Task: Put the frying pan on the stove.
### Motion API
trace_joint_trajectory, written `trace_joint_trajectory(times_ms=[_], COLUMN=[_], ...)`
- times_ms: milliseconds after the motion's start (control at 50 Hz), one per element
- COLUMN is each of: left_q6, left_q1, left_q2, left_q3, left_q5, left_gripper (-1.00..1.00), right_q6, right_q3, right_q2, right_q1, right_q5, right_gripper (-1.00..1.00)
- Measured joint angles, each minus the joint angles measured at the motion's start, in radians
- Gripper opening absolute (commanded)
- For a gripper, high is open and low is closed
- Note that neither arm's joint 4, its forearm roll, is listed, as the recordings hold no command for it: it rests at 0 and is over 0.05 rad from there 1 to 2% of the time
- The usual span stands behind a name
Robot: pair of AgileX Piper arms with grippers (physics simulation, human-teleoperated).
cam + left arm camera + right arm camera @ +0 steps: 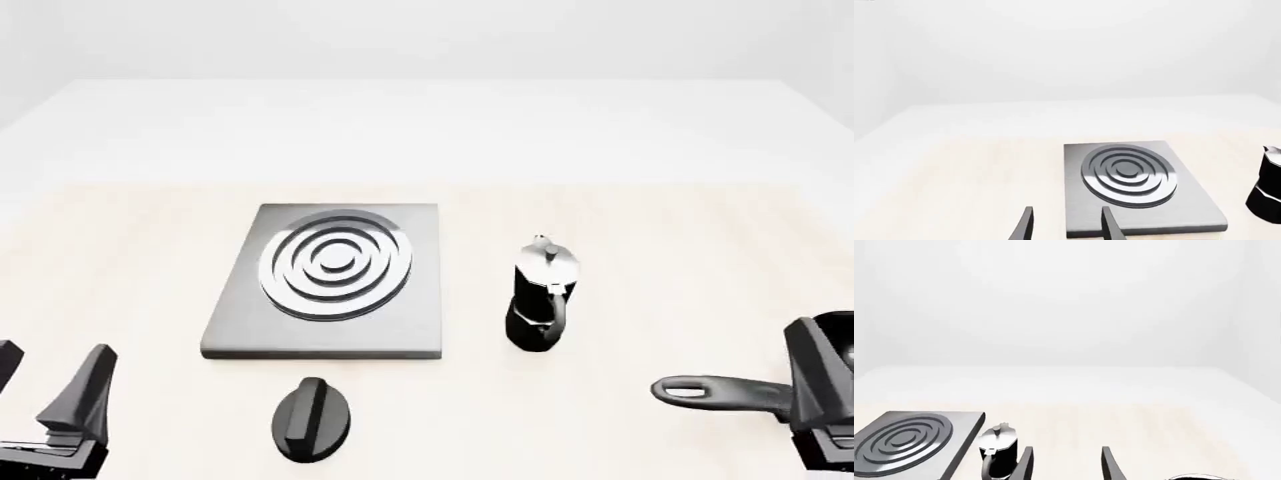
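Observation:
The stove is a flat grey slab with silver rings, lying left of the table's middle; it also shows in both wrist views as the stove and the stove. The frying pan lies at the near right. Its dark handle with an end loop points left, and its bowl is mostly hidden behind my right gripper and cut by the frame edge. In the right wrist view only a sliver of the frying pan shows. My right gripper is open and empty. My left gripper is open at the near left, short of the stove's front edge.
A black-and-silver moka pot stands upright between the stove and the pan. A small black oval knob lies just in front of the stove. The pale wooden tabletop runs back to a white surface.

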Motion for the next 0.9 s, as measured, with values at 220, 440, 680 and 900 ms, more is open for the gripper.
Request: trace_joint_trajectory(times_ms=[220, 440, 680, 900], left_q6=[0.011, 0.021, 0.036, 0.045], left_q1=[-0.015, -0.035, -0.068, -0.118], left_q2=[0.012, 0.031, 0.059, 0.100], left_q3=[-0.019, -0.041, -0.078, -0.124], left_q5=[0.008, 0.012, 0.019, 0.022], left_gripper=[1.00, 1.00, 1.00, 1.00], right_q6=[0.004, 0.006, 0.004, 0.001], right_q3=[-0.156, -0.320, -0.470, -0.635], right_q2=[-0.001, -0.001, -0.001, -0.001], right_q1=[0.010, 0.018, 0.022, 0.030], right_q5=[0.060, 0.132, 0.199, 0.275], right_gripper=[1.00, 1.00, 1.00, 1.00])
